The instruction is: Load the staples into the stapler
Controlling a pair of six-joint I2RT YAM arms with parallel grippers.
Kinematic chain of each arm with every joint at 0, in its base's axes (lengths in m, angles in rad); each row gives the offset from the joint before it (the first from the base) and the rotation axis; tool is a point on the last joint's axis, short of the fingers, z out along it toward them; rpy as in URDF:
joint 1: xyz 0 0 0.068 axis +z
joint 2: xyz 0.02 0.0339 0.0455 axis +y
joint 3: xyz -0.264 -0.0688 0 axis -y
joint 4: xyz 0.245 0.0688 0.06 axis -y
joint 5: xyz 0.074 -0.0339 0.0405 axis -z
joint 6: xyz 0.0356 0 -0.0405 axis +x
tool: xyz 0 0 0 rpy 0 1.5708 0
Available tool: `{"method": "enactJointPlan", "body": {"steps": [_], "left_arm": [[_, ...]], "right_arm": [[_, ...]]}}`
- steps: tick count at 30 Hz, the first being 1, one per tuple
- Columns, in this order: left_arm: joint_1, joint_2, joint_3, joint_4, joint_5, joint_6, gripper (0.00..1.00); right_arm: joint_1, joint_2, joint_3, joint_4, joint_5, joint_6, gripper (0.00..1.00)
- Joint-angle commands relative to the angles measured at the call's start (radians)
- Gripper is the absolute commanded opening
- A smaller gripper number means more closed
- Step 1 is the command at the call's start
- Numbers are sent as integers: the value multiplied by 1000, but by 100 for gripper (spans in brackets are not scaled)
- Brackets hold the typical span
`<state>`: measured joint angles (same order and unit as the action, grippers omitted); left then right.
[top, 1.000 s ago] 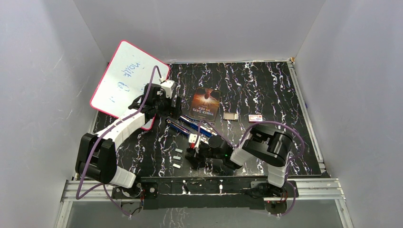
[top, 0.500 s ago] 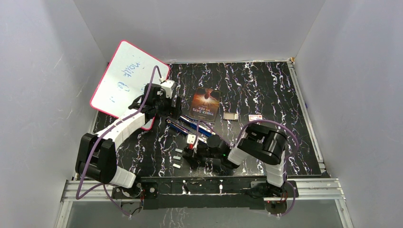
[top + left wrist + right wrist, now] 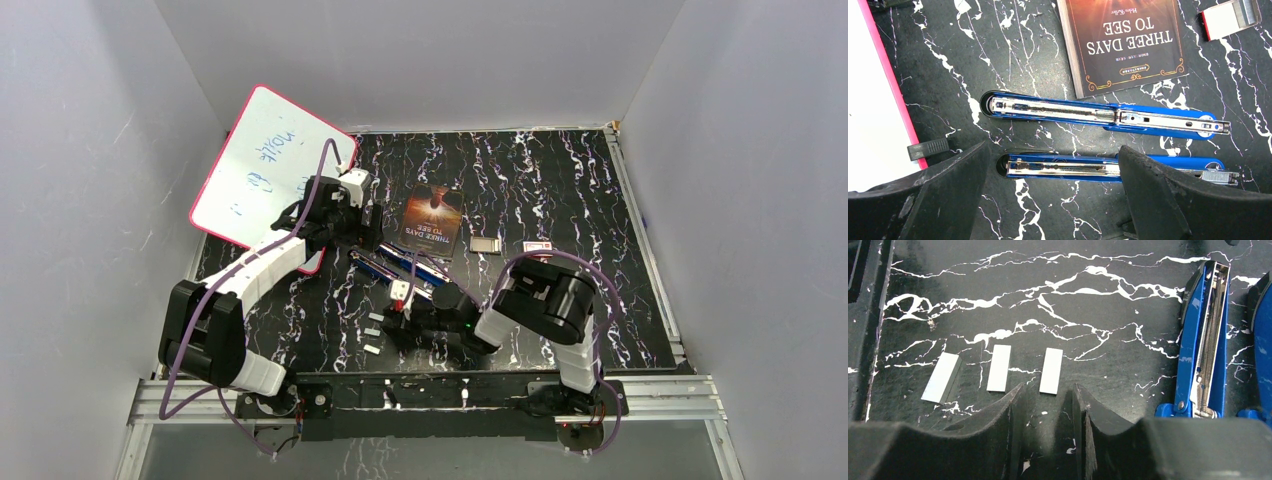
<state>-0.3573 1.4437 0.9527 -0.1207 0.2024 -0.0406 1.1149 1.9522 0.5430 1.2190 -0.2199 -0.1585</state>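
Two blue stapler bodies lie side by side with their metal channels facing up, the far stapler (image 3: 1098,114) and the near stapler (image 3: 1063,167) (image 3: 402,268). My left gripper (image 3: 1054,155) (image 3: 364,236) hovers over the near one's left end, open wide and holding nothing. Three silvery staples strips (image 3: 999,368) (image 3: 373,332) lie in a row on the black marbled table. My right gripper (image 3: 1048,390) (image 3: 386,324) is low over the table, open with a narrow gap and nothing in it. Its tips sit just short of the rightmost strip (image 3: 1051,371). A blue stapler (image 3: 1205,340) lies to its right.
A book (image 3: 433,220) lies beyond the staplers, with a small open tray (image 3: 485,244) and a red-and-white box (image 3: 537,247) to its right. A pink-framed whiteboard (image 3: 265,165) leans at the back left. A black rail (image 3: 450,392) lines the near edge.
My right arm has swung a little to the left, carrying its gripper closer to the staple strips. The left arm and the staplers have not moved.
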Motion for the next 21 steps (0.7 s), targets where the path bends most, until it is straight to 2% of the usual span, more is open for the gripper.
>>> {"method": "enactJointPlan", "body": {"steps": [1,10,21], "left_arm": [[-5,-43,11,-7,1,9,98],[-5,-43,11,-7,1,10,98],[-7,-46,11,-8,-3,11,98]], "right_arm": [[6,50,12,-58,7,-1,47],[6,59,24,-69,17,5,43],[6,50,29,-78,20,4,14]]}}
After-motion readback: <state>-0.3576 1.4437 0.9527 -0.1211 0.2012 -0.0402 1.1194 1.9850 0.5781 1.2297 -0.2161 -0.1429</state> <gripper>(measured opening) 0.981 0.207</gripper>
